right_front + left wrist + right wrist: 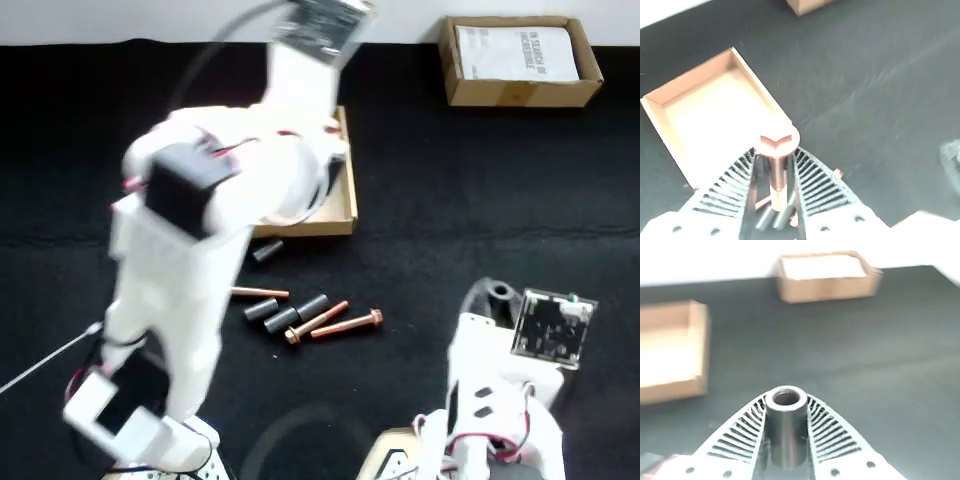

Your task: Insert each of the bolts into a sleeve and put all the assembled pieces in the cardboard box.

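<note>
The light is bright and even and seems to come from above. The black cloth desk [480, 200] takes it without glare, and shadows on it are hard to make out, while a big white plastic arm [200, 250] looks nearly burnt out. The floor of the shallow open cardboard box [705, 115] is washed to pale cream. The copper-coloured bolt [776, 141] in the left pincer [776, 152] shines softly on its head. The dark grey metal sleeve [786, 440] in the right pincer [786, 405] carries a pale highlight on its rim.
</note>
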You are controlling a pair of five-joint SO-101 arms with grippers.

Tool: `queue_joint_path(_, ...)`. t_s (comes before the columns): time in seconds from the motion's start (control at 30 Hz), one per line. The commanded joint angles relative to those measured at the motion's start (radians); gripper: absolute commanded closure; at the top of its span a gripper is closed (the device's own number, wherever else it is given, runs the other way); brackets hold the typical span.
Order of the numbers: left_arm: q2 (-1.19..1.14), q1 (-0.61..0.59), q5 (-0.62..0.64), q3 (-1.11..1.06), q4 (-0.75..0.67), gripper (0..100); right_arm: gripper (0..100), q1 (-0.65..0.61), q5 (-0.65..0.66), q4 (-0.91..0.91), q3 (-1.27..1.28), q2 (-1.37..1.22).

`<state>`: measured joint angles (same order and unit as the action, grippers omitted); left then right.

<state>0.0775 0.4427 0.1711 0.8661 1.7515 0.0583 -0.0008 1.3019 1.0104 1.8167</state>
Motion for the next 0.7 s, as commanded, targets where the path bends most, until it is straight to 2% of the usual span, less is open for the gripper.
queue_joint_path(0.0,0.140,-0.010,0.057,-0.061,0.003,99,99.2,-0.157,-0.152,0.002,-0.074,0.001)
queue_joint_path(0.17,0.292,0.054,0.058,-0.355,-0.003,99,99.2,-0.348,-0.311,-0.074,-0.053,0.001)
queue_joint_path(0.27,0.384,0.117,0.092,-0.536,-0.029,99,99.2,-0.420,-0.324,-0.140,-0.004,-0.002)
queue_joint_path(0.37,0.464,0.163,0.120,-0.700,-0.150,99,99.2,-0.470,-0.270,-0.174,0.053,-0.001)
queue_joint_path(0.5,0.556,0.176,0.117,-0.880,-0.396,99,99.2,-0.545,-0.218,-0.216,0.130,0.001)
queue_joint_path(0.6,0.619,0.176,0.114,-0.952,-0.557,99,99.2,-0.556,-0.210,-0.260,0.180,0.001)
queue_joint_path(0.67,0.644,0.177,0.114,-0.974,-0.615,99,99.2,-0.556,-0.213,-0.291,0.208,0.001)
